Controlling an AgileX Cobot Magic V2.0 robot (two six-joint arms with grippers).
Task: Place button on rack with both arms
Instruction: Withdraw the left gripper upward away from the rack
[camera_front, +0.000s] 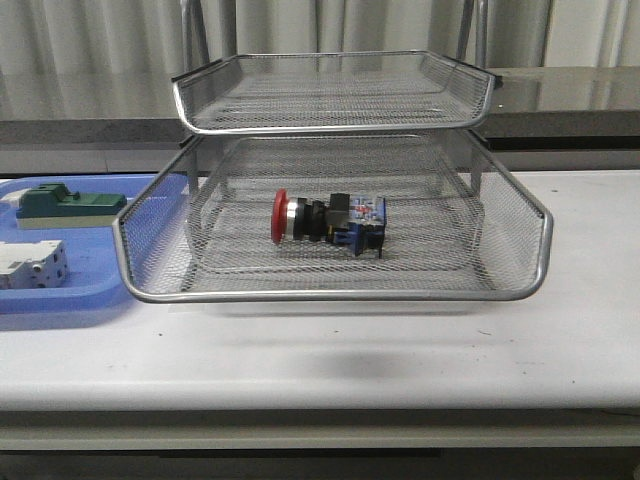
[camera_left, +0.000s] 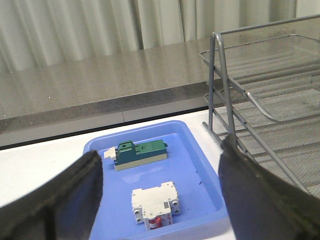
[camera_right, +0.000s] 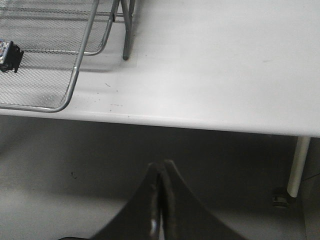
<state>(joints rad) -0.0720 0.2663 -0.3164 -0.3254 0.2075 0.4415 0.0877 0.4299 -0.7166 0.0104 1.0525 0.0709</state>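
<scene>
The left tool (camera_left: 160, 195) is apart and holds nothing; the right tool (camera_right: 160, 200) is together, high beside the worktop (camera_right: 225, 60). The button (camera_front: 328, 220) lies on its side at centre frame in the rack (camera_front: 330, 290), so both arms should keep away from the mesh.

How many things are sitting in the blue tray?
2. A green-topped block lies at the back of the blue tray, and a white circuit breaker sits nearer the front. The front view crops the tray's left end.

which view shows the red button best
The front view: the red-capped push-button with black body and blue rear block lies whole on its side in the lower tray of the silver wire-mesh rack. The right wrist view catches only its blue-and-black rear end at the frame edge. The left wrist view misses it entirely.
</scene>
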